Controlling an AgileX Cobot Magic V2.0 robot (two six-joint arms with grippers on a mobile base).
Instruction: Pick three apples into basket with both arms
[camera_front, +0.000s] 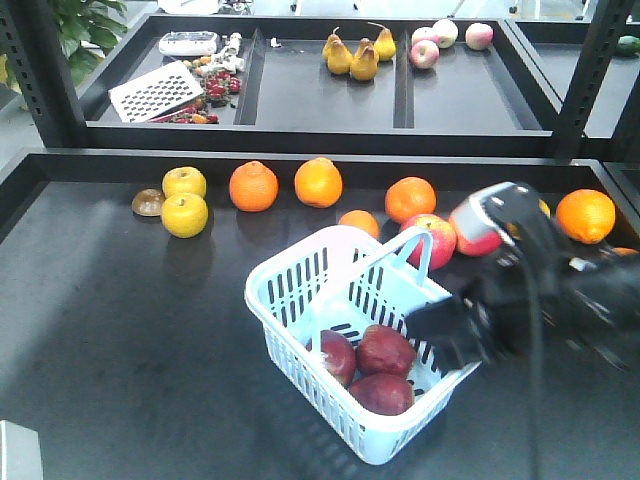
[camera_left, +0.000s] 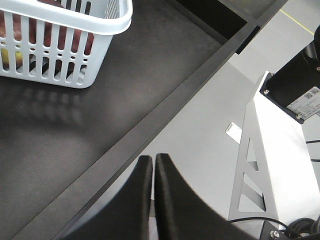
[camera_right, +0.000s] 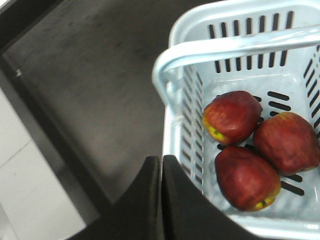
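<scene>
Three dark maroon-red apples (camera_right: 255, 145) lying together inside the pale blue slotted plastic basket (camera_front: 300, 320) on the dark tabletop (camera_front: 120, 340), right gripper (camera_right: 161, 165) hovering beside its rim, fingers pressed together holding nothing, left gripper (camera_left: 153, 165) likewise closed and empty over the tabletop's edge.

A: The front camera looks down on the desk (camera_front: 120, 330) from high up, basket (camera_front: 330, 300) near centre, right arm (camera_front: 560, 300) at 3 o'clock.

B: Both wrist cameras sit close: left sees the basket (camera_left: 65, 45) at 11 o'clock, right looks into it (camera_right: 235, 65).
</scene>
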